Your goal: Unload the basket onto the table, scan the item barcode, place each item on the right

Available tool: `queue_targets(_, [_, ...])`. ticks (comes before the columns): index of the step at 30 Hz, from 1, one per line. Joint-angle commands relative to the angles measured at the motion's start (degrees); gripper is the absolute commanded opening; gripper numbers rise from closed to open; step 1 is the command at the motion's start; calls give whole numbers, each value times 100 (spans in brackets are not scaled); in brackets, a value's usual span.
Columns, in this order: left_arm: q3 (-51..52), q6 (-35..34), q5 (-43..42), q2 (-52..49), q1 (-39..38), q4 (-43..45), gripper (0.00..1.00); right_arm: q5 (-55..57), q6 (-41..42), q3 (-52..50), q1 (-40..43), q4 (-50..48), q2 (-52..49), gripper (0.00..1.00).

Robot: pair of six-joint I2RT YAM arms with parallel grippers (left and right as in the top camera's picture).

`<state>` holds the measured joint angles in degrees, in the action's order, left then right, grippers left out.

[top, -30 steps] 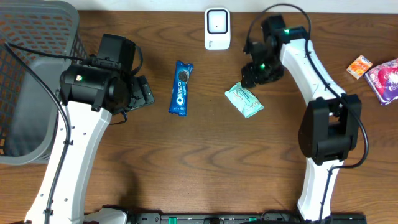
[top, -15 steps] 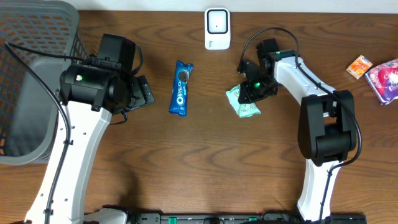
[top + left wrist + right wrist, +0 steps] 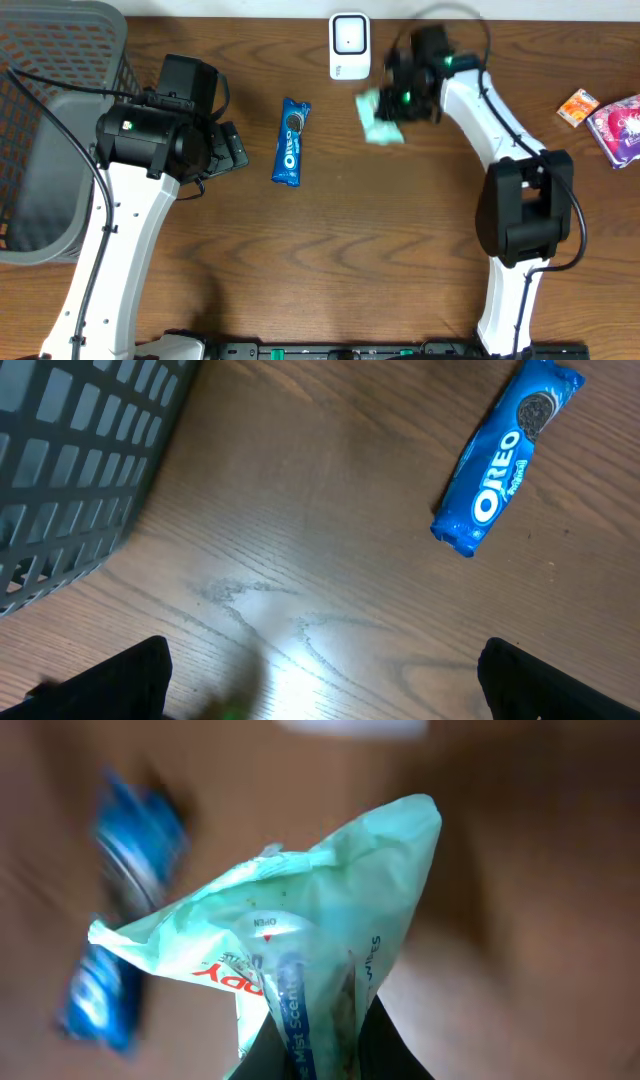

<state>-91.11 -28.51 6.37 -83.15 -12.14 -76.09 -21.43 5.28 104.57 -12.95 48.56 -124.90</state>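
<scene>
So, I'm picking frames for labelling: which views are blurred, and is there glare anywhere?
Overhead: the pale green plastic packet is motion-smeared, the rest sharp. Right wrist: the packet is crisp, the blue Oreo cookie pack behind it blurred. Left wrist: sharp, with a glare patch on the brown wooden table.

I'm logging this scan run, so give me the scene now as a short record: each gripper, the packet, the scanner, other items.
left gripper: open, empty, over the table by the basket
right gripper: shut on green packet
green packet: held near the scanner; no barcode visible
scanner: white, at the far edge
Oreo pack: lying flat, untouched
other: orange packet, pink packet at the right edge
</scene>
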Motion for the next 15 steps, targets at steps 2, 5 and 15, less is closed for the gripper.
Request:
queue_targets(2, [-26, -31, 33, 44, 24, -17, 98, 90, 1231, 774, -76, -879, 52, 1])
queue_targets(5, [-26, -31, 33, 44, 24, -15, 98, 396, 1773, 776, -184, -1563, 24, 1])
queue_targets(15, [-26, -28, 33, 44, 24, -15, 98, 2127, 2339, 778, -697, -3095, -348, 1])
